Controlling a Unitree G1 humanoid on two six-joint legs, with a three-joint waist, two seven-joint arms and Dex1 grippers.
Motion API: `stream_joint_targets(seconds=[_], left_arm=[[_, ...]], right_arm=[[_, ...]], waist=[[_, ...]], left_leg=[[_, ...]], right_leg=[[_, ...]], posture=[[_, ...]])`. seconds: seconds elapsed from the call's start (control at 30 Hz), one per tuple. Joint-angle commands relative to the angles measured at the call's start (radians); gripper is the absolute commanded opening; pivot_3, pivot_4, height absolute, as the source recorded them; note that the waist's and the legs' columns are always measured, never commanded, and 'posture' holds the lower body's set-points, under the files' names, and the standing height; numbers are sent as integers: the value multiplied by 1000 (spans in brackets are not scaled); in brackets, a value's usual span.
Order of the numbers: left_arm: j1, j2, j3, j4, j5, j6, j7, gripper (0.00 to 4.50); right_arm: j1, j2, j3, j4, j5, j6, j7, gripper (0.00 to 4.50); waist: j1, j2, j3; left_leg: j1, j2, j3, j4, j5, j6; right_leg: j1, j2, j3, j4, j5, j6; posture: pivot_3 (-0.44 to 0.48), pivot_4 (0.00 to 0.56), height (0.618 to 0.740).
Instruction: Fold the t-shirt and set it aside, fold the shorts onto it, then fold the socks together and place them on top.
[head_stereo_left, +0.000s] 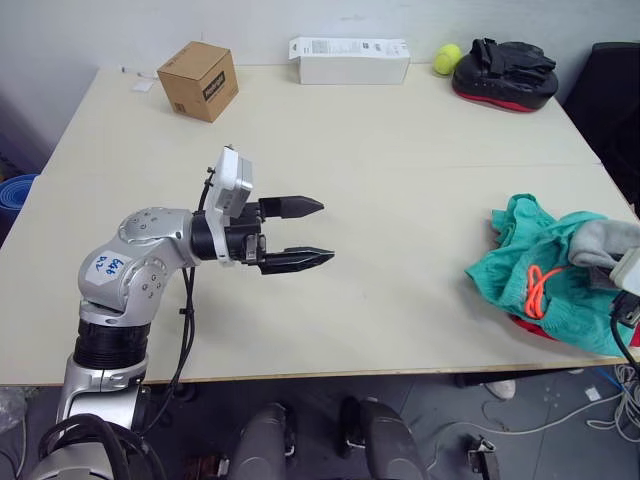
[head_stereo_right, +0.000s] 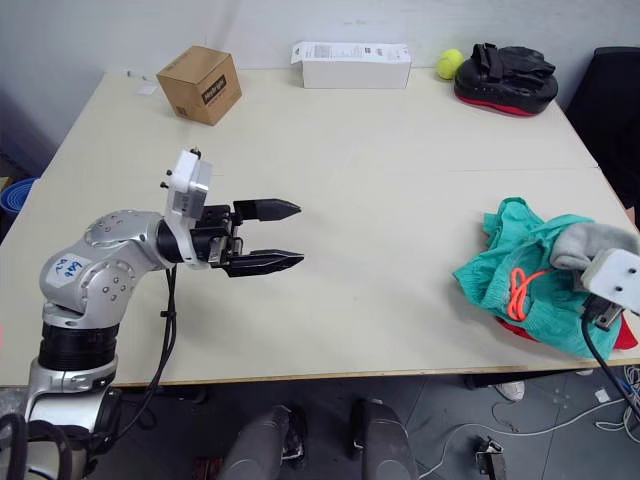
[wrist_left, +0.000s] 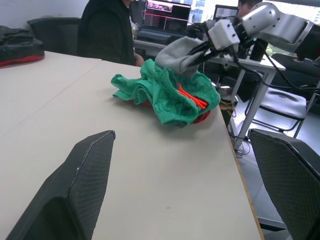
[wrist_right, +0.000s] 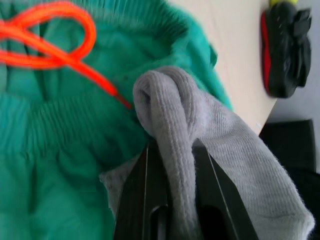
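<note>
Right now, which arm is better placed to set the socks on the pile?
Right. The right gripper is already shut on the socks, directly over the shorts near the table's right edge. The left gripper is open, holds nothing, and is well across the table from them.

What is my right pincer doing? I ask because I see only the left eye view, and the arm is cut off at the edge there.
Observer: The right pincer is shut on a grey sock, pinching a fold of it.
Operator: Is the sock clear of the pile?
Observer: Not fully. The pinched end is raised, and the rest lies on the green shorts.
Operator: Anyone close by?
Observer: Yes, a person in dark clothes is at the table's side, just past the pile.
</note>
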Motion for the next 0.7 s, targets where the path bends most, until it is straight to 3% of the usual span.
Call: stream_joint_targets(seconds=[0.03, 0.13, 0.43, 0.57, 0.7], left_arm=[[-17, 10, 19, -11, -6, -23, 9, 4463], [-16, 13, 20, -13, -4, -27, 18, 4463], [-7, 32, 19, -14, -11, -31, 11, 4500], [16, 72, 25, 5, -8, -34, -30, 4500], [58, 143, 74, -5, -32, -18, -61, 4500]], right_arm=[[-61, 11, 92, 115, -23, -55, -72, 0], [-128, 49, 165, 179, 15, -73, -78, 0], [-181, 76, 243, 220, 139, -53, -2, 3035], [-94, 29, 132, 77, 309, 92, 118, 4402], [6, -57, -73, -66, 576, 428, 302, 4457]], waist=[[-2, 1, 0], [-6, 1, 1], [-18, 1, 1], [-15, 2, 1], [-14, 6, 3]], left_leg=[[0, 0, 0, 0, 0, 0], [0, 0, 0, 0, 1, -1], [1, 1, 0, 1, 1, -1], [2, 1, -1, 0, 1, -2], [1, 2, -2, 0, 0, -2]], right_leg=[[0, 0, 0, 0, 0, 0], [0, 0, 0, 0, 0, 0], [1, 1, 1, 1, 0, 0], [2, 2, 1, 1, 0, 0], [2, 2, 1, 1, 0, 0]], posture=[[0, 150, 740], [0, 150, 740], [0, 150, 740], [0, 150, 740], [0, 150, 740]])
